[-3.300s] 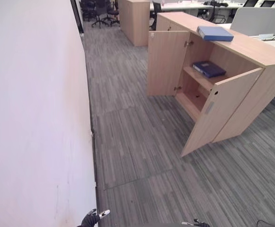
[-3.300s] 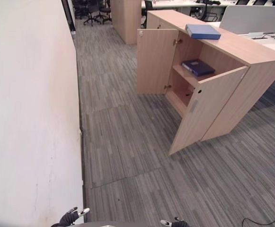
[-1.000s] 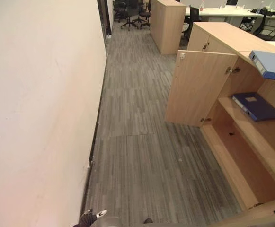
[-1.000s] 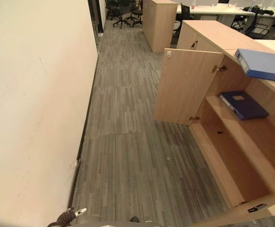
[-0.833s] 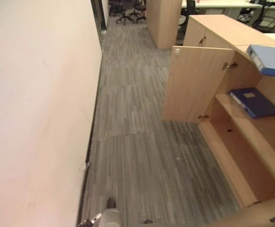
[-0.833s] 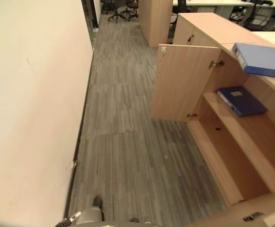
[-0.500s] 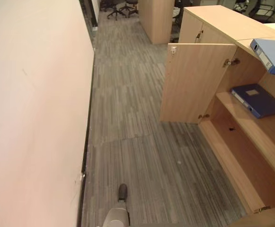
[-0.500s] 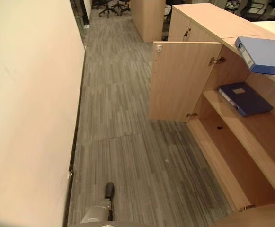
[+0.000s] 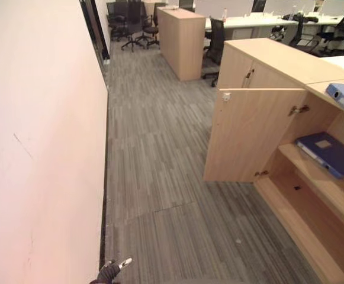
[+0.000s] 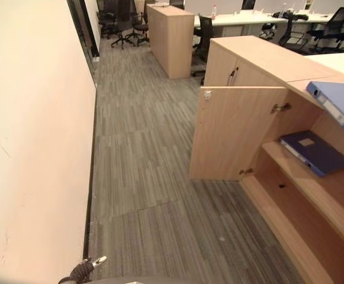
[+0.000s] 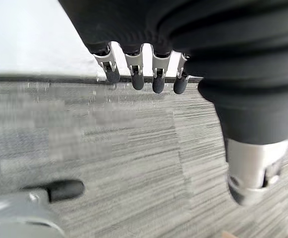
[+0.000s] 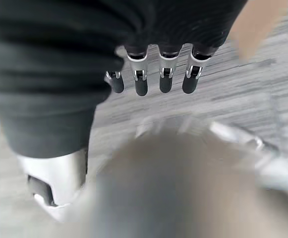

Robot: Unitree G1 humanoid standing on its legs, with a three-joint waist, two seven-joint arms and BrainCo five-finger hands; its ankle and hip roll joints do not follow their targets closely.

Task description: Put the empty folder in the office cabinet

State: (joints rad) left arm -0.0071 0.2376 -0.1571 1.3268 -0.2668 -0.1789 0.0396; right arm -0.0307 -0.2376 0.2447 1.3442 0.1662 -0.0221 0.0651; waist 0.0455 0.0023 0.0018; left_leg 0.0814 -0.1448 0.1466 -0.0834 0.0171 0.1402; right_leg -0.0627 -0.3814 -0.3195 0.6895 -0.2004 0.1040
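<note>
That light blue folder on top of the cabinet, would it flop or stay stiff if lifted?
The light blue folder looks like a thick, boxy binder, so it would probably stay stiff. It lies flat on the cabinet top, so tipping seems unlikely. Its smooth cover might slide when pushed.

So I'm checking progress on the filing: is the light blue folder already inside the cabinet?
No, the light blue folder lies on top of the cabinet; the dark blue folder is on the shelf inside.

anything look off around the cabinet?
Nothing damaged or spilled. The cabinet door stands open. A light blue folder lies on top, and a dark blue folder lies flat on the shelf. Both hands are empty.
</note>
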